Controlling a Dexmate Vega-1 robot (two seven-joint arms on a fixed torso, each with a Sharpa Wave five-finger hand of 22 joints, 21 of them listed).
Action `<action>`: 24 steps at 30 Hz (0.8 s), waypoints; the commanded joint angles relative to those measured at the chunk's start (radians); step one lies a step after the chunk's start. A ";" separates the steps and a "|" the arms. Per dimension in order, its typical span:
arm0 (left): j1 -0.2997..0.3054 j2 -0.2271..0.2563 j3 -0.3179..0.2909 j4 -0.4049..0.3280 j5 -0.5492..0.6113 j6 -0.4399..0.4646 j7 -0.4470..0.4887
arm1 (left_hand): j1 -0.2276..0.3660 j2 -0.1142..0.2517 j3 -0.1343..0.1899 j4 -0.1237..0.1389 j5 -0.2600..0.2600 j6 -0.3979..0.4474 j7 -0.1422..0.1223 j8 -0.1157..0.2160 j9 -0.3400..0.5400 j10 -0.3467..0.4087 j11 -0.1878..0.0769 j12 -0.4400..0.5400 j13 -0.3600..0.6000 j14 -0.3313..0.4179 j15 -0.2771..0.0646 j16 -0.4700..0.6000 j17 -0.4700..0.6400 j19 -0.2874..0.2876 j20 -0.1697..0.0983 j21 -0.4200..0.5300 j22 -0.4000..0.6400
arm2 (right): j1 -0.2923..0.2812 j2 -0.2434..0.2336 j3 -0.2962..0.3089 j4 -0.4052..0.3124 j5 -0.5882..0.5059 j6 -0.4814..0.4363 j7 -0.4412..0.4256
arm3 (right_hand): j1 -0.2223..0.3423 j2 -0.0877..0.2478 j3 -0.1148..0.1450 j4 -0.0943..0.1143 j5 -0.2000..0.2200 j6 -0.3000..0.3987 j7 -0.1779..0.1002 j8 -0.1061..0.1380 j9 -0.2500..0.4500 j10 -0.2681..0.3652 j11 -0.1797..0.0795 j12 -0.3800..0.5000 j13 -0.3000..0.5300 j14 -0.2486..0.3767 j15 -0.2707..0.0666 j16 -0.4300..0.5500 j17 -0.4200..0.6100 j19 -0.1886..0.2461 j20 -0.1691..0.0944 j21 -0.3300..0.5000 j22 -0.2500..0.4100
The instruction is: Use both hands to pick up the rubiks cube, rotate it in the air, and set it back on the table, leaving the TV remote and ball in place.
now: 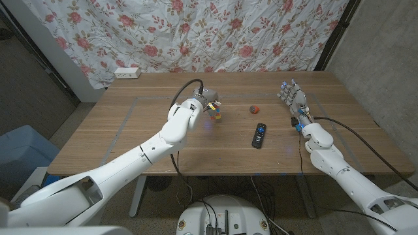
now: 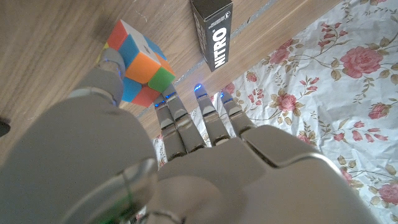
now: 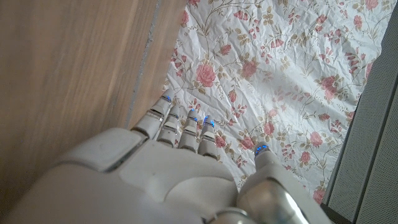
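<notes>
The Rubik's cube (image 1: 215, 113) is held above the wooden table (image 1: 196, 147) just left of centre. My left hand (image 1: 204, 99) is holding it. In the left wrist view the thumb (image 2: 111, 62) lies against one side of the cube (image 2: 142, 63), while the index fingertip meets its corner opposite the thumb. A small red ball (image 1: 255, 109) lies right of the cube, and the black TV remote (image 1: 259, 135) lies nearer the front. My right hand (image 1: 292, 99) stands over the table's right part with fingers apart and nothing in it.
A white power strip (image 1: 127, 72) lies at the table's far left corner. A black oblong thing lettered NITRO (image 2: 213, 31) shows beyond the cube in the left wrist view. A floral curtain (image 1: 196, 32) hangs behind the table. A cable (image 1: 356, 134) trails from the right arm.
</notes>
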 commanded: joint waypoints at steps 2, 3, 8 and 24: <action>0.050 -0.043 -0.059 -0.032 -0.122 0.087 0.080 | 0.000 0.012 -0.006 -0.003 0.006 -0.006 0.002 -0.003 0.002 0.013 -0.007 0.005 0.005 0.006 -0.134 0.002 0.003 0.005 0.002 0.001 0.003 | 0.007 -0.024 -0.017 -0.022 -0.059 -0.002 -0.031 | -0.004 0.010 0.007 -0.003 -0.004 0.011 -0.001 0.005 0.002 0.009 -0.006 0.002 0.000 0.000 -0.004 0.004 0.000 0.003 0.003 0.004 0.004; 0.052 -0.048 -0.062 -0.034 -0.136 0.097 0.087 | -0.001 0.013 -0.007 -0.003 0.006 -0.009 0.004 -0.005 0.002 0.010 -0.007 0.003 0.005 0.005 -0.132 0.001 0.003 0.005 0.005 0.001 0.003 | 0.007 -0.029 -0.020 -0.024 -0.067 -0.005 -0.035 | -0.004 0.010 0.006 -0.003 -0.004 0.011 -0.002 0.005 0.002 0.010 -0.006 0.003 0.000 0.000 -0.004 0.004 0.000 0.003 0.002 0.004 0.004; 0.043 -0.043 -0.049 -0.041 -0.170 0.118 0.108 | -0.002 0.014 -0.009 -0.002 0.007 -0.009 0.007 -0.007 0.002 0.007 -0.007 0.000 0.006 0.005 -0.128 0.000 0.003 0.006 0.009 0.001 0.003 | 0.008 -0.034 -0.026 -0.025 -0.096 0.009 -0.051 | -0.008 0.009 0.005 -0.001 -0.004 0.013 -0.002 0.005 0.002 0.011 -0.006 0.003 0.000 0.001 -0.004 0.005 0.000 0.003 0.004 0.004 0.004; 0.034 -0.054 -0.039 -0.062 -0.306 0.190 0.232 | -0.003 0.019 -0.014 -0.001 0.007 -0.010 0.010 -0.012 0.002 0.005 -0.007 -0.004 0.009 0.000 -0.127 -0.005 0.003 0.004 0.012 -0.001 0.004 | 0.012 -0.078 -0.063 -0.072 -0.321 0.065 -0.183 | -0.004 0.011 0.010 -0.008 -0.004 0.018 -0.015 0.005 0.001 0.029 -0.019 0.009 0.000 0.022 -0.019 0.014 -0.003 0.012 -0.005 0.006 0.004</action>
